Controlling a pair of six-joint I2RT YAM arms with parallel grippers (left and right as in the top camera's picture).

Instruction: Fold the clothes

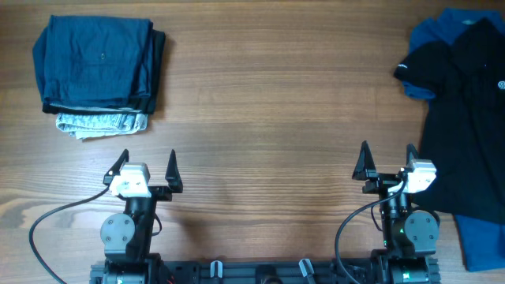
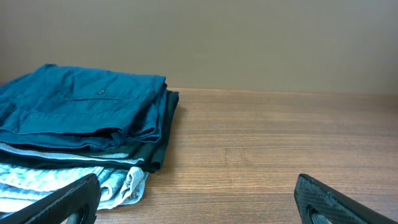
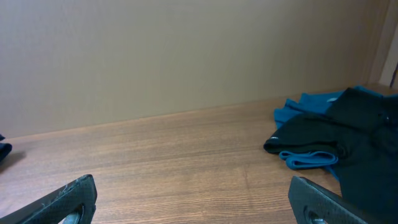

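Note:
A black polo shirt (image 1: 465, 118) with small white chest lettering lies unfolded at the table's right edge, on top of a bright blue shirt (image 1: 481, 241). Both show at the right of the right wrist view, the black shirt (image 3: 348, 134) over the blue one (image 3: 308, 106). My right gripper (image 1: 387, 162) is open and empty, just left of the black shirt. My left gripper (image 1: 146, 167) is open and empty near the front left. Both grippers also show open in their wrist views, left (image 2: 196, 202) and right (image 3: 193, 199).
A folded stack of clothes (image 1: 99, 67) sits at the back left: dark teal garments on a light patterned one (image 1: 102, 122). It fills the left of the left wrist view (image 2: 81, 137). Bare wooden table (image 1: 276, 102) lies between stack and shirts.

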